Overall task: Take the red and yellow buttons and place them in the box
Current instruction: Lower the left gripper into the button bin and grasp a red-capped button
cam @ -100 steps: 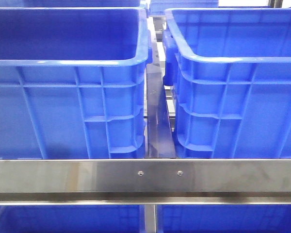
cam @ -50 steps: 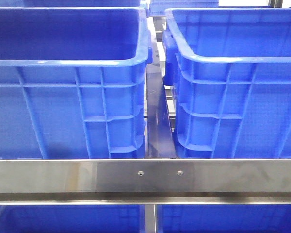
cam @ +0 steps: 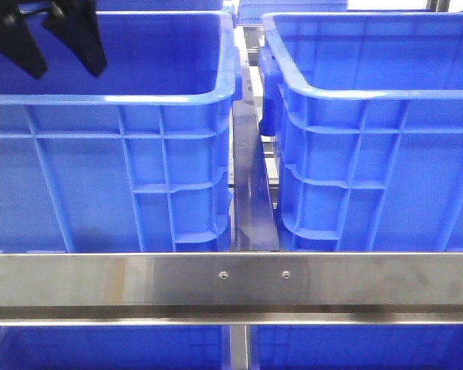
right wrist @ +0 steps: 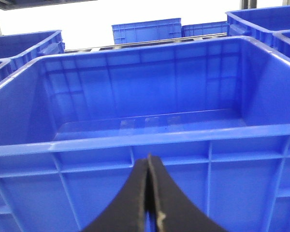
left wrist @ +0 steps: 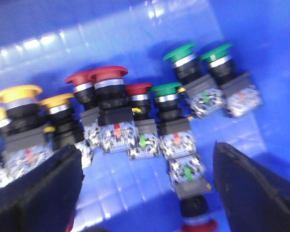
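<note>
Several push buttons lie in a row on the floor of the left blue crate [cam: 139, 100]. In the left wrist view I see red buttons [left wrist: 108, 75], yellow buttons [left wrist: 17, 94] and green ones [left wrist: 181, 52], each on a black collar and clear block. Another red button [left wrist: 198, 224] lies nearer the fingers. My left gripper [left wrist: 145, 150] is open and empty above them, also showing in the front view [cam: 68, 74] over the left crate. My right gripper [right wrist: 149, 162] is shut and empty in front of the empty blue box [right wrist: 135, 140], the right crate [cam: 355, 96].
A steel crossbar [cam: 231, 281] runs across the front below the crates. A narrow gap with a dark metal divider [cam: 252, 193] separates the two crates. More blue crates [right wrist: 145, 30] stand behind, and others show below the bar.
My left gripper's open fingers have come into the front view at the top left, over the left crate. Nothing else has moved.
</note>
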### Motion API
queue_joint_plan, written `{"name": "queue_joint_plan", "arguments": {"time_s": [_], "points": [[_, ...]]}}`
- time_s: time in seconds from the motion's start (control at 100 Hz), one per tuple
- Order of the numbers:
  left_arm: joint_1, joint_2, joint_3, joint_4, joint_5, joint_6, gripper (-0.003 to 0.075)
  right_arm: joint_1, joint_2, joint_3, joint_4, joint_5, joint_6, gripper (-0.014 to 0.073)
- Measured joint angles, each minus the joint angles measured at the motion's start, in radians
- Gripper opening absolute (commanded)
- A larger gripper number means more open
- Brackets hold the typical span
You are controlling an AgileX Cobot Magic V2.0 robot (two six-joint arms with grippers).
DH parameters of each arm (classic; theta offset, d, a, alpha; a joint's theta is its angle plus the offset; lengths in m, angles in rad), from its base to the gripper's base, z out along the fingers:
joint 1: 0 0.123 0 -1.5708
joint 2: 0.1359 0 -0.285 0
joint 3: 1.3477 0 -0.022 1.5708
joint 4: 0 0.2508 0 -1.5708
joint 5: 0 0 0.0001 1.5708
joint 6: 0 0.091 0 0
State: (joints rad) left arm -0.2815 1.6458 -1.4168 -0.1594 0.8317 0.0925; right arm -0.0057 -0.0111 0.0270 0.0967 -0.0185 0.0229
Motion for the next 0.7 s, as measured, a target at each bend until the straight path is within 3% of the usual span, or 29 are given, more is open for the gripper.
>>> {"name": "queue_joint_plan", "arguments": {"time_s": [0.7], "points": [[0.0,0.207,-0.008,0.002,-0.115,0.0,0.0524,0.0,0.0,0.0,0.0,0.0,0.0,-0.0068]]}}
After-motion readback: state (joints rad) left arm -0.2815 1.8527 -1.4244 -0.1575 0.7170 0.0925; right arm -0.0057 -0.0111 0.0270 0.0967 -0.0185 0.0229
